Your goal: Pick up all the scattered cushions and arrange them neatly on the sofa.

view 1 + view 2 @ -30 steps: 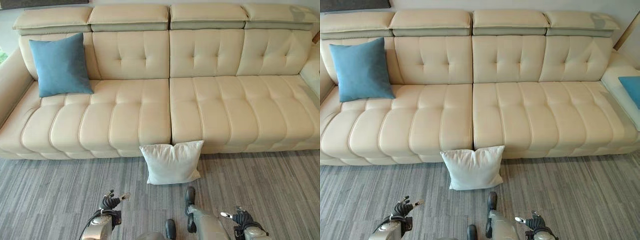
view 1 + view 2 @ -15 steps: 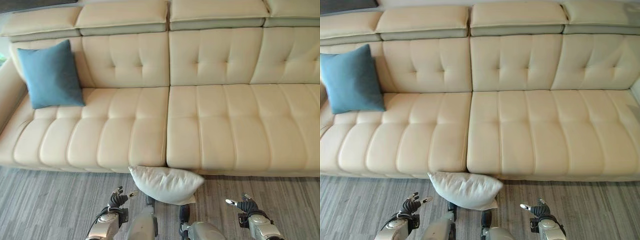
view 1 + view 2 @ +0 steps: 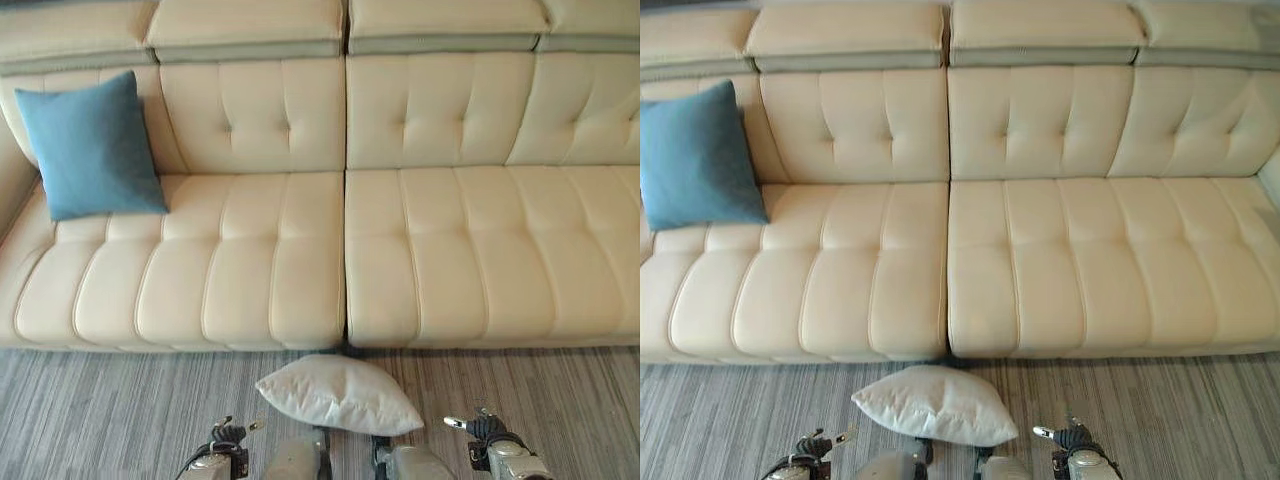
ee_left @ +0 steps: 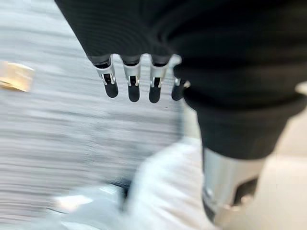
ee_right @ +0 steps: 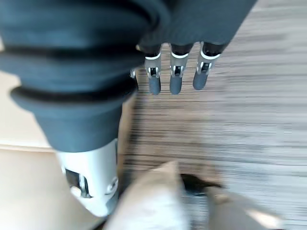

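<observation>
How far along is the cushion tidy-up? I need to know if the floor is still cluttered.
Looks done: the blue cushion stands against the backrest at the left end of the sofa. In hand: nothing; the left hand and right hand hang open and empty above the carpet. Left: the white cushion lies on the carpet in front of the sofa, not yet picked up.

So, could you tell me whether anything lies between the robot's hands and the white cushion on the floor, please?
Nothing visible does. The white cushion lies on the grey carpet just in front of the sofa, between the left hand and the right hand, with bare carpet on either side. Both hands hang open and hold nothing.
</observation>
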Robot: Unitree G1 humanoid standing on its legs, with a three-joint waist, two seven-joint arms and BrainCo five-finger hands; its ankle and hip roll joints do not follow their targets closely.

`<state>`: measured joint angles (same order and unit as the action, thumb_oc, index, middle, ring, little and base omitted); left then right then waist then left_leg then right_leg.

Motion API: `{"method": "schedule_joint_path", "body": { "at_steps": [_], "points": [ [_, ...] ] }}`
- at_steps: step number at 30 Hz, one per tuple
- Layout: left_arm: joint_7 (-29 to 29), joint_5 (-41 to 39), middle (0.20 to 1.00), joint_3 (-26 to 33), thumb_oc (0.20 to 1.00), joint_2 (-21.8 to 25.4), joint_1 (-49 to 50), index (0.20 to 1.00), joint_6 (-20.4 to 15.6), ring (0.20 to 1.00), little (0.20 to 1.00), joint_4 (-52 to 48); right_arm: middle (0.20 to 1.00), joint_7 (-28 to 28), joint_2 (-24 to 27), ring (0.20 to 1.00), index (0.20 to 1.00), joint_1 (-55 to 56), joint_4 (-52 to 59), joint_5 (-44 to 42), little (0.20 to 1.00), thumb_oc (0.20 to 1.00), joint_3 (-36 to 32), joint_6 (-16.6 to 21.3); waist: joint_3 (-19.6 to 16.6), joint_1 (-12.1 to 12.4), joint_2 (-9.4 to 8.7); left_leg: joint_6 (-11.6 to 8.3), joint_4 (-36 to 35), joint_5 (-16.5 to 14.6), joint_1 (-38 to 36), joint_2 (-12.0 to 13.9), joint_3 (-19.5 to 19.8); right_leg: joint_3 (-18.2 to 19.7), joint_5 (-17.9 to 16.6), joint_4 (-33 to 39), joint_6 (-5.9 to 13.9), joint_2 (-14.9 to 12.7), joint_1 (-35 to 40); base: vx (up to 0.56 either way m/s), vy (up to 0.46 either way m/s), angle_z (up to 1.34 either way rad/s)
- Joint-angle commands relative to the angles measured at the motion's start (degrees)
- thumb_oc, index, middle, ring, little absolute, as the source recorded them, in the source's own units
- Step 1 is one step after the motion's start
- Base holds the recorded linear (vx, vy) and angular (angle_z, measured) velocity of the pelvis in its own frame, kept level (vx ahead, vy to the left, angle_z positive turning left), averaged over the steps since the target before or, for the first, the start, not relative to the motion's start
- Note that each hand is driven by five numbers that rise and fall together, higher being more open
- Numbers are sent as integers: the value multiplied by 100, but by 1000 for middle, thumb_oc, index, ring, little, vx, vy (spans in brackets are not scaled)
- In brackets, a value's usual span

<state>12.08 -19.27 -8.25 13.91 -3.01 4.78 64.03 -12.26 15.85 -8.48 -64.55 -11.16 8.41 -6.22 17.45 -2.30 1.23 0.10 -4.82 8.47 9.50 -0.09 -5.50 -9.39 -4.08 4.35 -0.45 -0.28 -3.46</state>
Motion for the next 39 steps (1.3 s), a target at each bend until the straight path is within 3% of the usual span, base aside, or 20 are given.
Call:
{"method": "schedule_joint_path", "body": {
  "at_steps": [1,5,6,8,9,11,17,24,30,31,34,37,38,39],
  "points": [
    [123,-208,1000,175,1000,12,-327,1000,-86,1000,1000,240,1000,-202,219,1000,1000,-145,-37,48,1000,1000,159,75,172,66,-63,-129,-18,-678,-519,54,-20,127,362,-205,330,-327,-423,-67,30,-2],
    [194,-225,1000,237,1000,85,-631,1000,-116,1000,1000,664,1000,-308,159,1000,1000,-501,-371,-170,1000,1000,82,103,375,83,-82,-86,178,-611,70,41,-27,184,342,-513,309,-366,-1074,-76,15,-6],
    [343,-126,1000,139,1000,178,-818,1000,-138,1000,1000,683,1000,-440,140,1000,1000,-679,-280,-295,1000,1000,139,214,536,66,-113,-63,494,-645,553,15,-27,215,309,-730,293,-395,-1490,-122,4,-7],
    [456,0,1000,68,1000,236,-924,1000,-181,1000,1000,657,1000,-492,146,1000,1000,-785,-280,-327,1000,1000,168,244,562,59,-117,-58,640,-654,841,6,-31,225,291,-831,287,-411,-1759,-102,2,-4],
    [713,60,1000,-69,1000,384,-1254,1000,-215,1000,1000,597,1000,-678,172,1000,1000,-1099,-240,-415,1000,1000,265,359,671,44,-125,-56,927,-653,1421,5,-22,233,236,-979,289,-444,-2276,-109,-3,-3],
    [845,131,1000,-127,1000,473,-1440,1000,-242,1000,1000,557,1000,-749,199,1000,1000,-1255,-164,-466,1000,1000,296,402,700,32,-129,-61,1007,-636,1684,3,-17,241,222,-1038,292,-440,-2526,-74,-3,5],
    [1696,449,1000,-592,1000,1082,-2820,1000,-354,1000,1000,129,1000,-1465,579,1000,1000,-2331,958,-812,1000,1000,403,954,1229,-127,-114,-108,1692,-688,3361,12,25,310,262,-1716,295,-504,-4213,-30,18,5],
    [2200,637,1000,-1094,1000,1227,-3849,1000,-451,1000,1000,-308,1000,-1966,542,1000,1000,-3059,1617,-885,1000,1000,694,1355,1235,-220,-110,-20,2476,-859,4881,35,76,428,382,-2449,240,-584,-5729,45,21,6],
    [2330,772,1000,-1797,1000,951,-4957,1000,-586,1000,1000,-1043,1000,-2139,317,1000,1000,-3975,1794,-925,1000,1000,1175,1492,1235,-247,-82,30,2988,-979,5955,-40,93,536,468,-2919,228,-599,-6804,58,9,4],
    [2363,624,1000,-2021,1000,729,-5328,1000,-746,1000,1000,-1308,1000,-2144,148,1000,1000,-4299,1805,-1197,1000,1000,1249,1675,1235,-222,-72,49,3163,-1042,6241,-73,96,559,517,-3106,242,-569,-7119,47,-7,0],
    [2311,447,1000,-2053,1000,534,-5535,1000,-847,1000,1000,-1445,1000,-2063,42,1000,1000,-4533,1758,-1390,1000,1000,1262,1761,1235,-224,-65,64,3322,-1054,6542,-88,93,571,524,-3252,236,-572,-7412,32,-15,-4],
    [2142,39,1000,-2115,1000,13,-5691,1000,-1076,1000,1000,-1767,1000,-1763,-394,1000,1000,-4723,1872,-2420,1000,1000,1041,2276,1235,-202,-41,74,3480,-1110,6794,-128,123,568,567,-3406,249,-569,-7675,22,-10,-1],
    [2142,37,827,-2113,827,20,-5718,827,-1075,827,827,-1766,1000,-1753,-385,1000,1000,-4755,1861,-2430,1000,1000,1035,2281,1235,-203,-40,80,3502,-1091,6853,-131,119,572,547,-3422,245,-574,-7731,16,4,4],
    [2042,-161,520,-2106,520,-145,-5675,520,-1158,520,520,-1844,583,-1571,-537,583,583,-4760,1920,-2847,583,583,944,2441,1235,-189,-34,75,3523,-1099,6891,-131,106,578,546,-3444,252,-565,-7783,11,2,5]
  ]
}}
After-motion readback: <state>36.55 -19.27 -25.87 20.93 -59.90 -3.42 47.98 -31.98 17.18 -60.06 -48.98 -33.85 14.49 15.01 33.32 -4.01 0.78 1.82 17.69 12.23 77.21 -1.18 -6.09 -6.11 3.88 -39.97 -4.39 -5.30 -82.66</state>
